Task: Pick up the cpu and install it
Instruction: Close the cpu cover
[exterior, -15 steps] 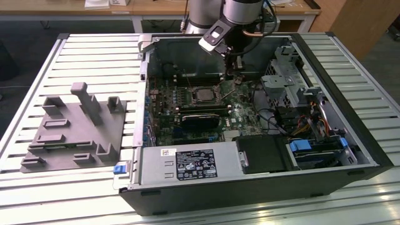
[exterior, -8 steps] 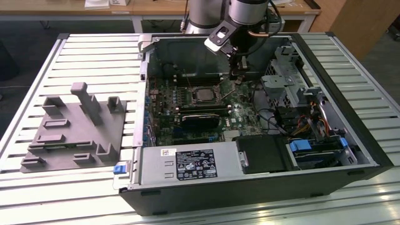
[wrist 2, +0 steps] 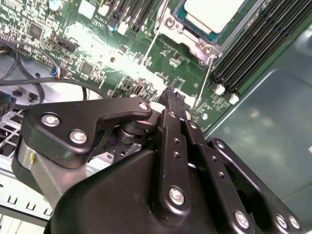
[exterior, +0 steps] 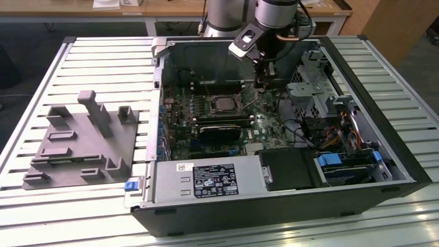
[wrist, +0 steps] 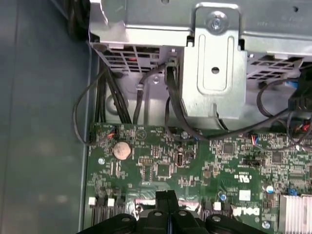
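At the exterior view's left: one matte grey plastic fixture block [exterior: 79,144], stepped and blocky with upright posts, flat on one ribbed light metal table [exterior: 34,67]. In the middle: one open black computer case [exterior: 288,216], boxy, with one glossy green motherboard [exterior: 185,110] inside. Seated in the metal-framed socket [wrist 2: 187,34] on that board: the one cpu [exterior: 223,104] [wrist 2: 212,12], a flat square with a shiny silver top and thin green edge. Just to the exterior view's right of it: one black gripper [exterior: 262,86] [wrist 2: 171,95] [wrist: 166,196], tips closed tight together with no gap, clasps nothing, hangs low over the board near two thin wire levers [wrist 2: 208,73]. Further right: one silver sheet-metal drive cage [exterior: 312,90]
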Robot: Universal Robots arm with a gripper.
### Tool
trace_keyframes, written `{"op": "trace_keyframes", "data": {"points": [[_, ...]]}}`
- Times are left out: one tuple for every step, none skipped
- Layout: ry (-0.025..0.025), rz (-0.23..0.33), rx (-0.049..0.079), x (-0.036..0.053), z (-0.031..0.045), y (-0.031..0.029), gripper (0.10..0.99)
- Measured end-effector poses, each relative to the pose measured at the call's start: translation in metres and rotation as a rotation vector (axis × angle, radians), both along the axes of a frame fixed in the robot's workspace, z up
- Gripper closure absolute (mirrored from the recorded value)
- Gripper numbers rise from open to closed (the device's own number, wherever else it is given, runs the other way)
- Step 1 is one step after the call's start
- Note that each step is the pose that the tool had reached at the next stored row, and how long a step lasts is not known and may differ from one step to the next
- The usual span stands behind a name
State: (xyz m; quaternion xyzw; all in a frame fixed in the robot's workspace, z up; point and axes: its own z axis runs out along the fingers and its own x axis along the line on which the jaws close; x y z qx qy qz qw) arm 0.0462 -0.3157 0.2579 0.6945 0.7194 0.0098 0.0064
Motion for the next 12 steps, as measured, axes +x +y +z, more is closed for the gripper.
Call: {"op": "trace_keyframes", "data": {"points": [[0.0000, 0.000, 0.000, 0.0014, -0.0003, 0.0003, 0.980], [0.0000, 0.000, 0.000, 0.0029, -0.0005, 0.0007, 0.980], [0.0000, 0.000, 0.000, 0.0042, -0.0008, 0.0010, 0.980], [0.0000, 0.000, 0.000, 0.0055, -0.0011, 0.0014, 0.980], [0.0000, 0.000, 0.000, 0.0066, -0.0013, 0.0016, 0.980], [0.0000, 0.000, 0.000, 0.0076, -0.0016, 0.0017, 0.980], [0.0000, 0.000, 0.000, 0.0086, -0.0019, 0.0019, 0.980], [0.0000, 0.000, 0.000, 0.0095, -0.0023, 0.0021, 0.980], [-0.0001, 0.000, 0.000, 0.0105, -0.0027, 0.0022, 0.980], [-0.0001, 0.000, 0.000, 0.0114, -0.0031, 0.0023, 0.980], [0.0000, 0.000, 0.000, 0.0122, -0.0036, 0.0023, 0.980], [0.0000, 0.000, 0.000, 0.0128, -0.0042, 0.0024, 0.980]]}}
